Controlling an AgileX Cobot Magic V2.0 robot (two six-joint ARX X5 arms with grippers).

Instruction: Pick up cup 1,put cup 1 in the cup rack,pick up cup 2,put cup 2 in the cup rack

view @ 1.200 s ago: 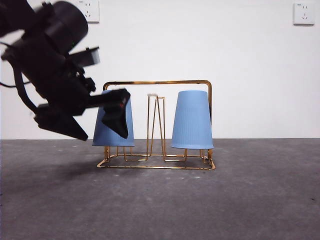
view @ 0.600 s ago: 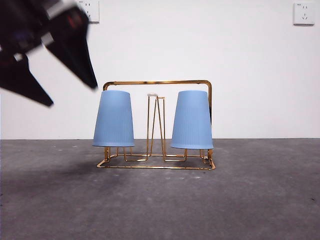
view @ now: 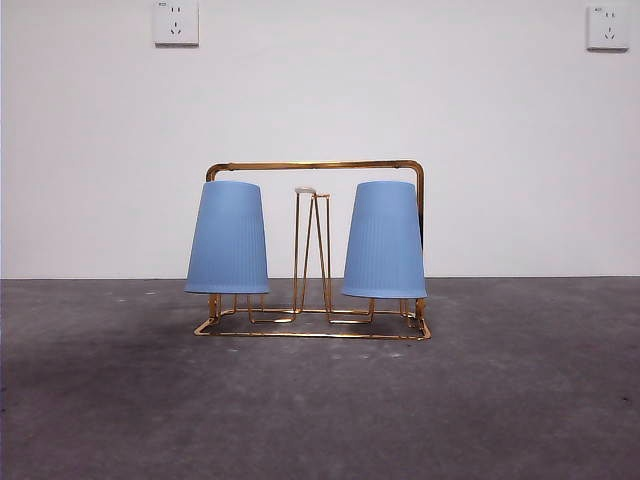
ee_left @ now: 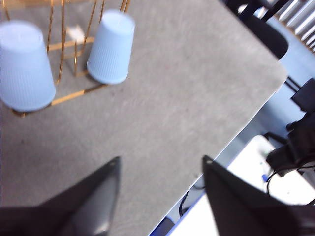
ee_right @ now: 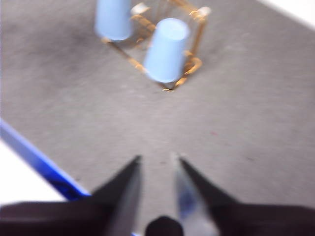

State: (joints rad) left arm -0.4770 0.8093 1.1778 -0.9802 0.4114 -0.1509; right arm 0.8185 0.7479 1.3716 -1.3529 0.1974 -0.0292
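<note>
The gold wire cup rack (view: pixel 316 166) stands mid-table in the front view. Two light blue ribbed cups sit upside down on its prongs: one at the left end (view: pixel 228 236), the other at the right end (view: pixel 385 240). The middle prongs are bare. No arm shows in the front view. My left gripper (ee_left: pixel 161 162) is open and empty, high above the table, well away from the cups (ee_left: pixel 24 66) (ee_left: pixel 112 46) and the rack (ee_left: pixel 74 94). My right gripper (ee_right: pixel 157 158) hangs high too, with a narrow gap between its jaws and nothing in them, far from the cups (ee_right: pixel 167 49) (ee_right: pixel 113 18).
Grey felt table (view: pixel 320 410) and a white wall with two sockets (view: pixel 176 22) (view: pixel 608 27). The table's edge (ee_left: pixel 246 123) runs near my left gripper, with chairs and gear beyond. A blue table border (ee_right: pixel 34 157) shows beside my right gripper.
The dark arm beside the left cup rose to the upper left corner, then left the front view. Both cups stay on the rack, unmoved.
</note>
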